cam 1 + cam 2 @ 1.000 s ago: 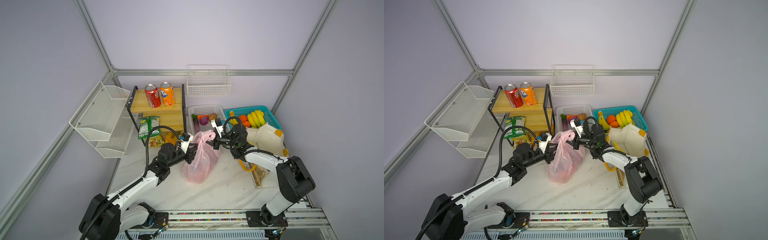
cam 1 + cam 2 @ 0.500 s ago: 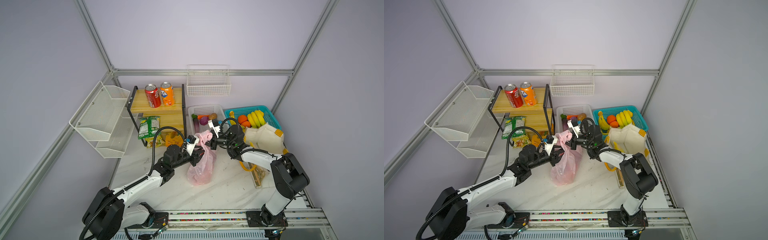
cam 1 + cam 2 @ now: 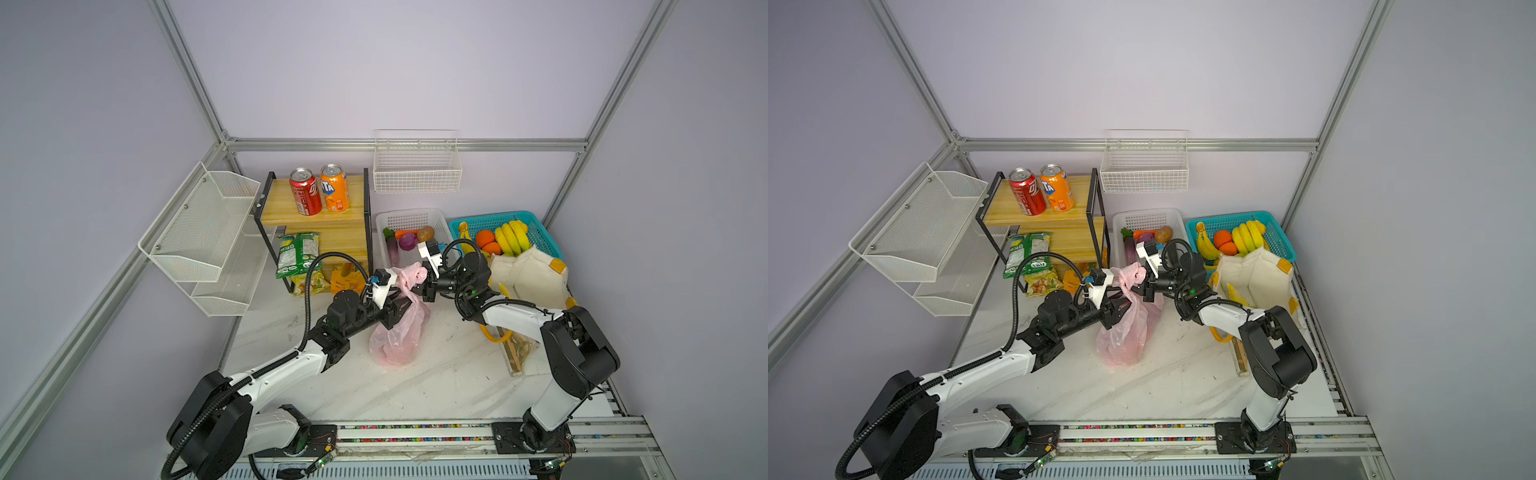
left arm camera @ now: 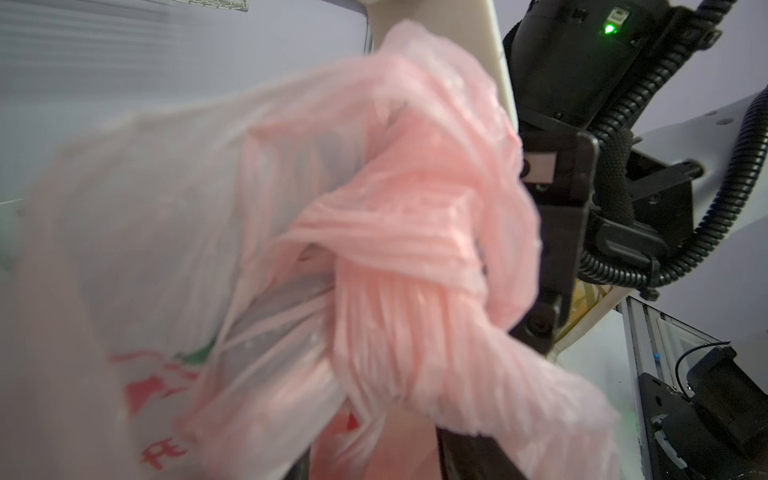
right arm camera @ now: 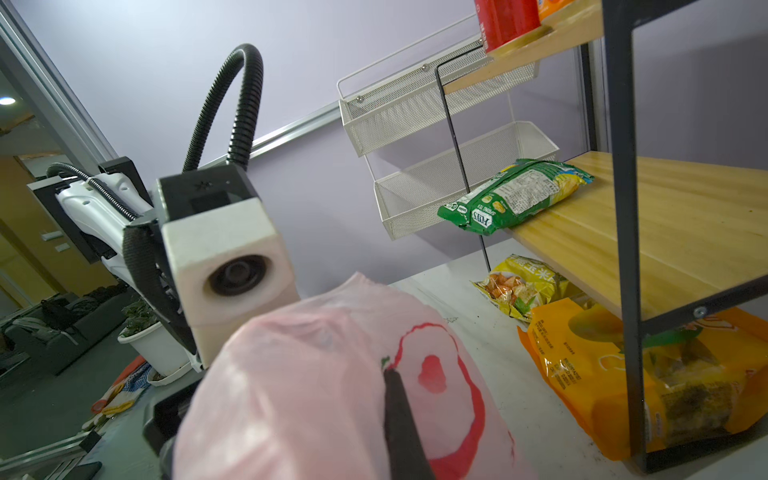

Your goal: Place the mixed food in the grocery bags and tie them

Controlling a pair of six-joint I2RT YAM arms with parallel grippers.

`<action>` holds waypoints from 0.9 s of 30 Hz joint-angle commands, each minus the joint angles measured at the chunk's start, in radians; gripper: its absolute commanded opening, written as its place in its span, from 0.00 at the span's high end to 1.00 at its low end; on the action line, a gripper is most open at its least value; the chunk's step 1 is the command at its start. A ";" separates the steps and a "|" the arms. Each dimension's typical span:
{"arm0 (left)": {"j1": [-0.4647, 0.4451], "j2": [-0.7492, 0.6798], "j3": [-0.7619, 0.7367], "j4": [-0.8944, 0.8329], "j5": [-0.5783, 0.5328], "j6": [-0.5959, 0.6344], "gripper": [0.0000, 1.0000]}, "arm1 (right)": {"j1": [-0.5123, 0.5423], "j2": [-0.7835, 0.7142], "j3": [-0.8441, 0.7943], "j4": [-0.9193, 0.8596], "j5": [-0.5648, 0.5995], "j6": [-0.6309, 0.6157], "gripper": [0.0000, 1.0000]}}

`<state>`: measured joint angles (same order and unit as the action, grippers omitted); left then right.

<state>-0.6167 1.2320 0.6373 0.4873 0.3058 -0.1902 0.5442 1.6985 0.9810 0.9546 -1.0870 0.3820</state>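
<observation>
On the worktop [image 3: 436,382] the pink plastic bag [image 3: 397,332] is half knotted at its handles and clamped by the right claw [image 3: 424,289]. The left claw [image 3: 399,309] stands half open. The red soda can [image 3: 305,197] is not yet packed from the shelf [image 3: 282,210].

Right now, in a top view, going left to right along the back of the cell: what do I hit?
In a top view: white mesh rack → red soda can → orange soda can → white basket → teal basket. The wire wall basket is left out because it overlaps the white basket.
</observation>
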 commanded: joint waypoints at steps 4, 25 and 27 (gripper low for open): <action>0.005 -0.100 -0.086 0.036 -0.041 0.027 0.44 | -0.003 -0.034 -0.013 0.058 -0.037 0.002 1.00; 0.104 -0.345 -0.098 -0.070 -0.020 0.148 0.65 | -0.019 -0.007 0.008 0.056 -0.062 -0.005 1.00; 0.104 -0.318 -0.064 -0.090 0.010 0.166 0.66 | -0.020 -0.007 0.012 0.056 -0.062 -0.004 1.00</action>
<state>-0.5167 0.8894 0.5121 0.3851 0.2584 -0.0639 0.5282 1.6981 0.9768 0.9577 -1.1240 0.3801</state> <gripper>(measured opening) 0.340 0.047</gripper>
